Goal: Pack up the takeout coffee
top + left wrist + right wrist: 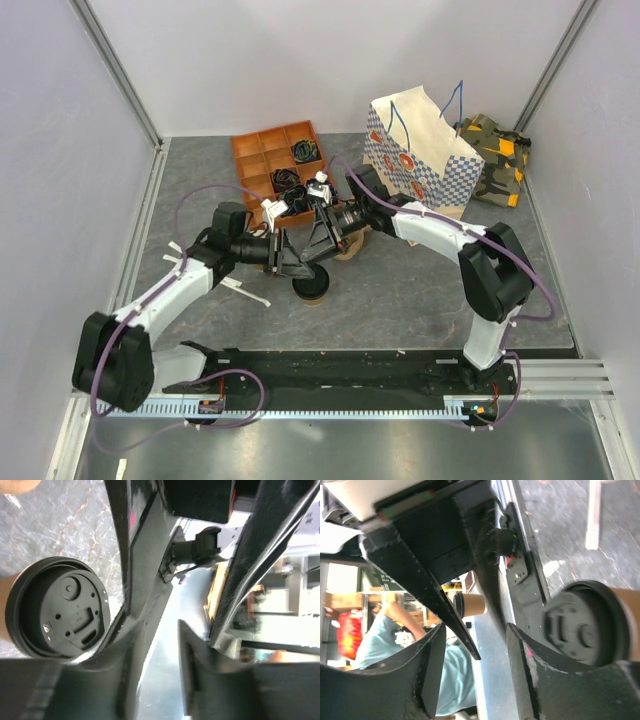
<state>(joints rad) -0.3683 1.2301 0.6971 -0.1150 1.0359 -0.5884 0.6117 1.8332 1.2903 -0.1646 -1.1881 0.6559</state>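
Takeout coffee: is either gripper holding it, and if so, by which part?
Neither. The takeout coffee sits beside the open left gripper and right gripper, outside both pairs of fingers.

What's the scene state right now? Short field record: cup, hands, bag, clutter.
cup: small brown paper cup with round black plastic lid, lid on, on the grey table
left hand: open, empty; cup outside its fingers
right hand: open, empty; cup off to one side
bag: white paper bag with blue checks, standing at back right
other: orange compartment tray holding black cables; camouflage fabric pouch right of bag
packed: no
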